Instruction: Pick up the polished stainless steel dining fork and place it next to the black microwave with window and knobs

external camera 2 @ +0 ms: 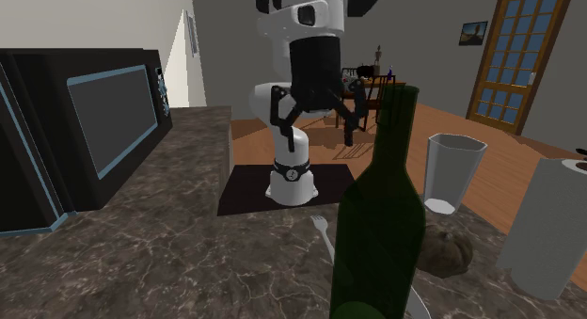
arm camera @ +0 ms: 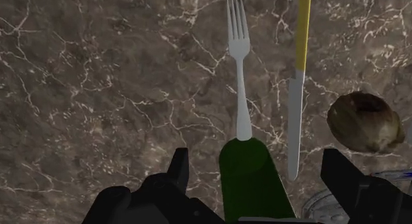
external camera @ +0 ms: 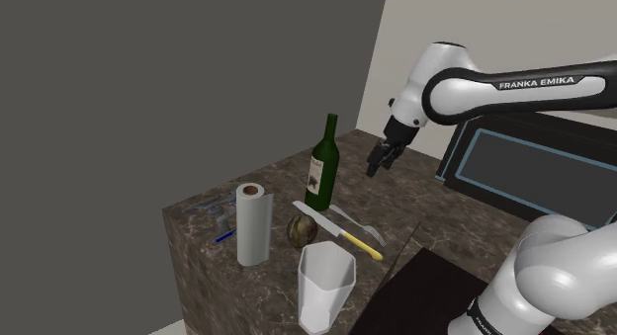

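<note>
Fork lay flat on the dark marbled counter. Its tines pointed toward the robot's stand and its handle end lay close to the foot of a dark green wine bottle, well apart from the black microwave.

Nearest in the shoulder view stood a white faceted tumbler, upright and open at the top, its inside as plain white as its walls. To that view's left stood a roll of paper towel on end, with a blue pen lying just beside it. Farther in sat a round brownish lump, then a knife with a yellow handle. The fork lay just beside the knife on the shoulder view's right, roughly parallel and not touching.

Behind these the bottle rose upright and labelled, its contents impossible to judge. Beyond and above it hung the gripper, fingers spread wide and clasping nothing. The wrist view looked down past the bottle's lower end to the fork.

Farthest, on the shoulder view's right, stood the microwave, its window edged in pale blue.
</note>
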